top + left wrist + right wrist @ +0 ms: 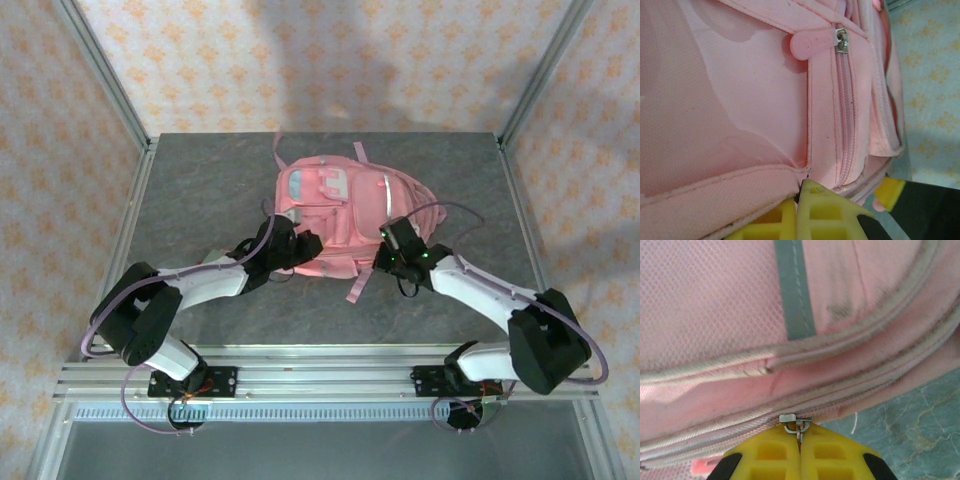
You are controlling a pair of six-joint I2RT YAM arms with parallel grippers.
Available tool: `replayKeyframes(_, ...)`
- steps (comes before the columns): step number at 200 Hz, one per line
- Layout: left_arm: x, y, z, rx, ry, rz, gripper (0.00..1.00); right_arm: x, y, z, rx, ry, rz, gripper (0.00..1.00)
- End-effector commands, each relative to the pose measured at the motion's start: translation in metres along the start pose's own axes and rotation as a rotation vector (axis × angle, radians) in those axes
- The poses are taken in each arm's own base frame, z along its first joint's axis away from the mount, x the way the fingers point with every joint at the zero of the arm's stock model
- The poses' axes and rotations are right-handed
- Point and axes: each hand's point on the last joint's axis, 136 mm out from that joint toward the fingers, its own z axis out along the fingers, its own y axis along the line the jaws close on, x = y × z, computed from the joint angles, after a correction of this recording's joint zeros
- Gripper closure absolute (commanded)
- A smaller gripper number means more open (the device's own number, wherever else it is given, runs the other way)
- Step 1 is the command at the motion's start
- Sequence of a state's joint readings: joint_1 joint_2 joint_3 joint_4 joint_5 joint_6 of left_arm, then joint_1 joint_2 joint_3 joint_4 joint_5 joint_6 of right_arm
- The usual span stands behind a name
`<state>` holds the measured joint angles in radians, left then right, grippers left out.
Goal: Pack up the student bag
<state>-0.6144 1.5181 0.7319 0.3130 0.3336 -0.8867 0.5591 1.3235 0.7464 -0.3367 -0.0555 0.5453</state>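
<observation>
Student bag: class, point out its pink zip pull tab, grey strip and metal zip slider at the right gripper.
pink zip pull tab (810, 45), left wrist view, tab's middle.
grey strip (794, 290), right wrist view, strip's middle.
metal zip slider (792, 418), right wrist view, its top bar.

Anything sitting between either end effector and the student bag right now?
Nothing visible. The left end effector is shut on the fabric of the student bag, and the right end effector is shut on its zip pull. Both are in contact with it.
</observation>
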Motion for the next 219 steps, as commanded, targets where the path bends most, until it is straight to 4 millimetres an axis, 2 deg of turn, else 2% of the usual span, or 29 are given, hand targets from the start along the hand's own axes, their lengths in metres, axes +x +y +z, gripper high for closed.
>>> replayKeyframes(1,-0.017,-0.048,-0.012,0.092,-0.026,0.015,0.96,-0.018,0.005,-0.002,0.01,-0.056,-0.035,1.0)
replayKeyframes(14,-0.024,-0.07,-0.017,0.141,-0.034,0.018,0.79,-0.018,0.006,-0.001,-0.006,-0.059,-0.049,1.0)
replayKeyframes(28,-0.028,-0.093,-0.022,0.197,-0.034,0.013,0.67,-0.017,0.006,-0.001,-0.023,-0.066,-0.056,1.0)
replayKeyframes(56,-0.023,-0.125,-0.028,0.252,-0.025,0.036,0.57,-0.017,0.01,0.0,-0.072,-0.068,-0.066,1.0)
replayKeyframes(83,-0.025,-0.13,-0.021,0.25,-0.027,0.049,0.49,-0.018,0.013,-0.001,-0.093,-0.073,-0.082,1.0)
replayKeyframes(98,-0.03,-0.127,-0.008,0.205,-0.042,0.096,0.5,-0.018,0.013,0.0,-0.101,-0.073,-0.087,1.0)
replayKeyframes(109,-0.037,-0.121,0.008,0.148,-0.052,0.144,0.5,-0.016,0.013,0.0,-0.111,-0.077,-0.086,1.0)
replayKeyframes(128,-0.049,-0.106,0.049,0.038,-0.025,0.241,0.53,-0.014,0.01,0.001,-0.115,-0.081,-0.074,1.0)
replayKeyframes(143,-0.053,-0.09,0.081,-0.03,0.026,0.289,0.63,-0.012,0.007,0.004,-0.104,-0.075,-0.074,1.0)
replayKeyframes(152,-0.047,-0.067,0.103,-0.089,0.072,0.303,0.74,-0.012,0.005,0.005,-0.092,-0.071,-0.076,1.0)
replayKeyframes(171,-0.036,-0.032,0.125,-0.12,0.137,0.271,1.0,-0.011,0.001,0.006,-0.068,-0.061,-0.091,1.0)
replayKeyframes(191,-0.013,-0.015,0.135,-0.051,0.202,0.183,1.0,-0.012,0.01,0.008,-0.095,-0.044,-0.113,1.0)
replayKeyframes(219,0.013,-0.008,0.146,0.033,0.271,0.085,1.0,-0.011,0.043,0.016,-0.2,0.018,-0.151,1.0)
